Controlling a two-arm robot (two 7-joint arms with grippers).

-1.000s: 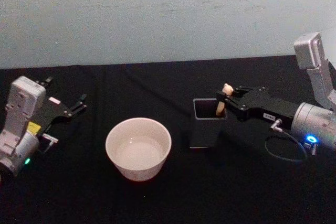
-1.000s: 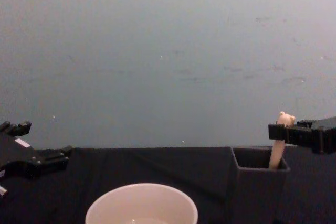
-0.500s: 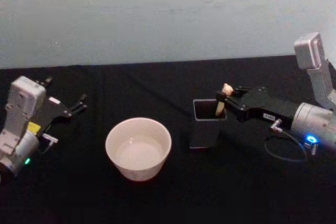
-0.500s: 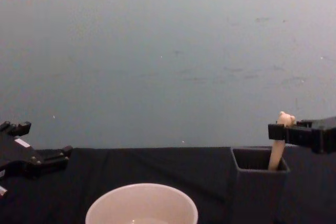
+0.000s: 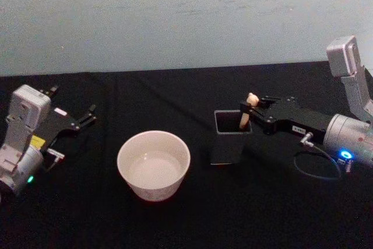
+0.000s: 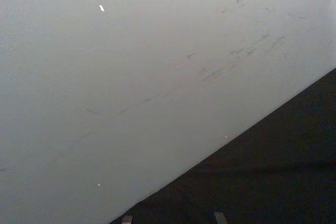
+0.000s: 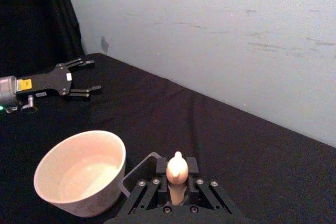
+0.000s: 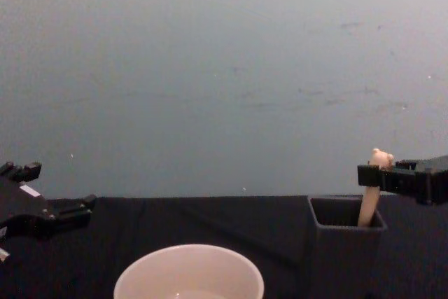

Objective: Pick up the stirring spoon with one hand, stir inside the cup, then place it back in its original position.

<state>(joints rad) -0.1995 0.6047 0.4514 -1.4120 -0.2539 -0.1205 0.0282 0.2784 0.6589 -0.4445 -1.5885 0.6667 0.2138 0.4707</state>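
Head view: the right gripper (image 5: pixel 247 109) reaches in from the right, its fingers (image 5: pixel 260 100) clamped on the cream handle of the stirring spoon (image 5: pixel 245 115) just below the knob. The spoon stands nearly upright inside the dark grey holder (image 5: pixel 229 144), against its right wall. The cup (image 5: pixel 154 165) sits on the black tabletop (image 5: pixel 175 220), left of the holder and slightly nearer, apart from it. The left gripper (image 5: pixel 86 118) hangs at the far left, well apart from the cup, its fingers spread and holding nothing.

Left wrist view: a pale wall (image 6: pixel 131 66) and a strip of the black tabletop (image 6: pixel 283 171).

Right wrist view: the right gripper (image 7: pixel 176 184) has its fingers (image 7: pixel 157 181) pressed on either side of the spoon (image 7: pixel 177 174), whose knob rises above them. The holder (image 7: pixel 140 174) shows its rim just beyond, the cup (image 7: pixel 81 171) lies beside it, and the left gripper (image 7: pixel 89 76) is farther off, fingers apart.

Chest view: the right gripper (image 8: pixel 367 175) comes in from the right edge and grips the spoon (image 8: pixel 371 197), which leans slightly and dips into the holder (image 8: pixel 343 250). The cup (image 8: pixel 189 274) shows its rim at the near edge; the left gripper (image 8: pixel 77 209) sits at the left.
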